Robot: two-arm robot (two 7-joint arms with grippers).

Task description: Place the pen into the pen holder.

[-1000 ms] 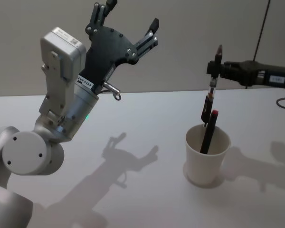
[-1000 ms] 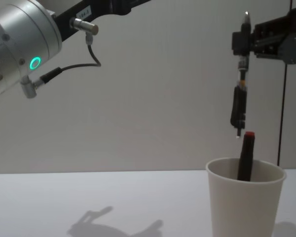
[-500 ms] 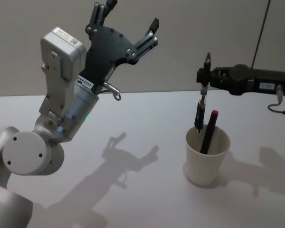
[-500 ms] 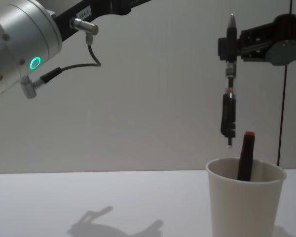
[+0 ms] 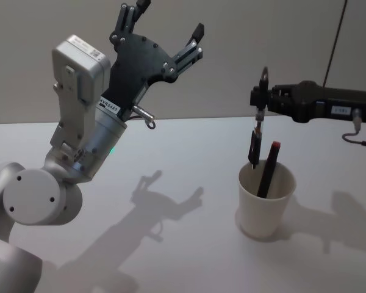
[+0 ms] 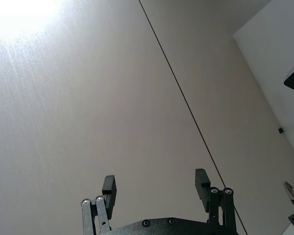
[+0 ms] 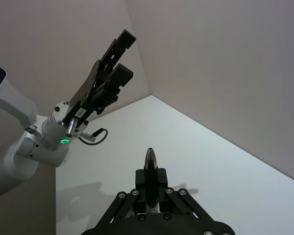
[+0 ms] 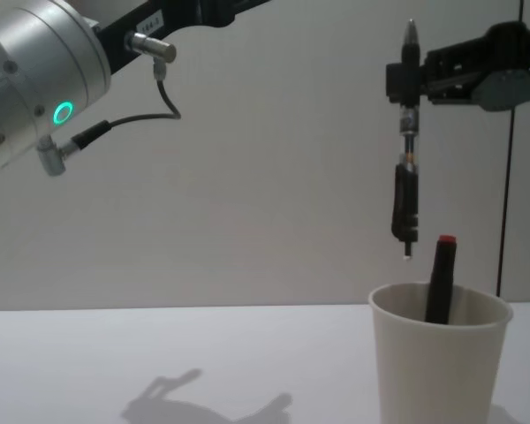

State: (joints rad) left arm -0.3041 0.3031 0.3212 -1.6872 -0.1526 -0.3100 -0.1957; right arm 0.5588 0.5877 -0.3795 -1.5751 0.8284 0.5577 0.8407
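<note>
My right gripper [image 5: 260, 97] is closed on the pen [image 5: 257, 131], pinching it near its top end. The pen hangs straight down, its tip just above the near-left rim of the pen holder [image 5: 265, 207] on the counter [image 5: 189, 256]. A red-capped marker [image 5: 268, 170] already leans inside the cup. I think the pen is light, stiff and smooth, so it could slip. The paper cup looks light and could tip easily. My left gripper [image 5: 161, 36] is open, held high, well apart.
</note>
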